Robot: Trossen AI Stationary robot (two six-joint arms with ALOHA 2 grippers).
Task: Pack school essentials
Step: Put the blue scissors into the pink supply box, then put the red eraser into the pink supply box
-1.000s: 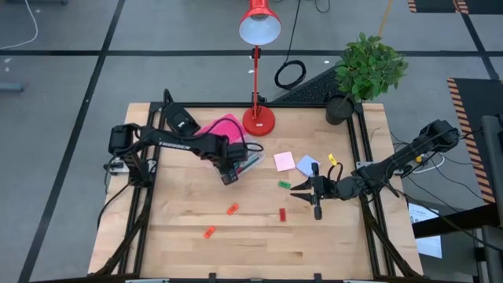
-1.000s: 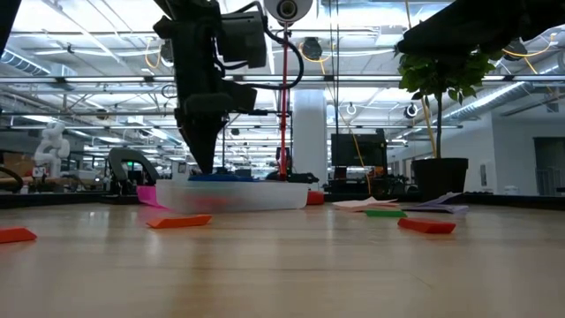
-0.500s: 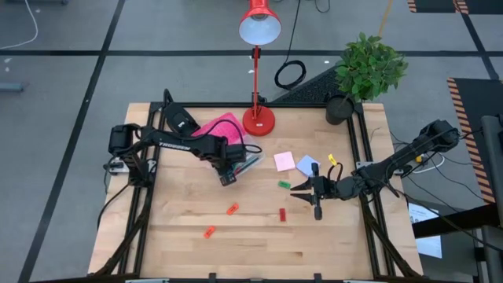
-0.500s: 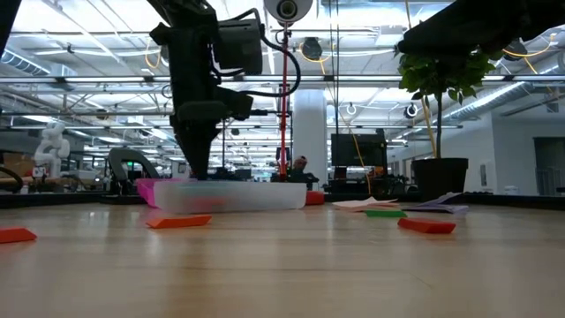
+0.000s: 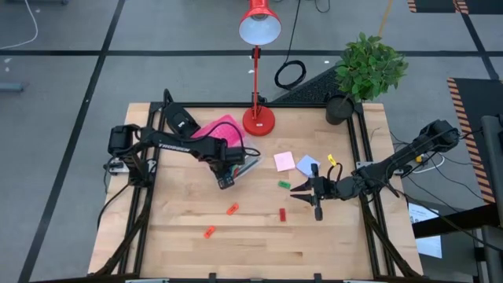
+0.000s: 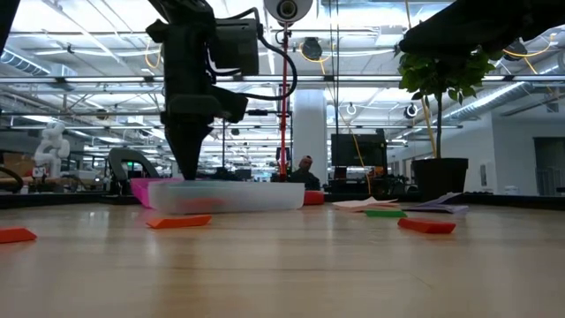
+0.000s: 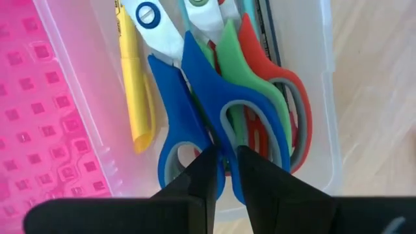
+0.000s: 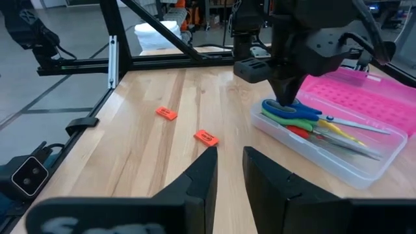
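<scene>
Left gripper (image 7: 222,170) sits low over the clear box (image 5: 250,166), fingers nearly together astride the blue scissors (image 7: 185,110), grip unconfirmed. Best to settle them flat beside the green scissors (image 7: 250,84) and lift straight out. Scissors lie along the box's length, handles at its near end. Right gripper (image 5: 302,189) idles, narrow and empty, well off the box.

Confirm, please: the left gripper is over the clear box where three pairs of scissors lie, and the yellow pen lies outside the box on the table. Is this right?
Not quite. The yellow pen lies inside the clear box, beside the blue-handled scissors, as the left wrist view shows. The rest holds: the left gripper is over the box, and the green-handled scissors and red-handled scissors lie there too.
</scene>
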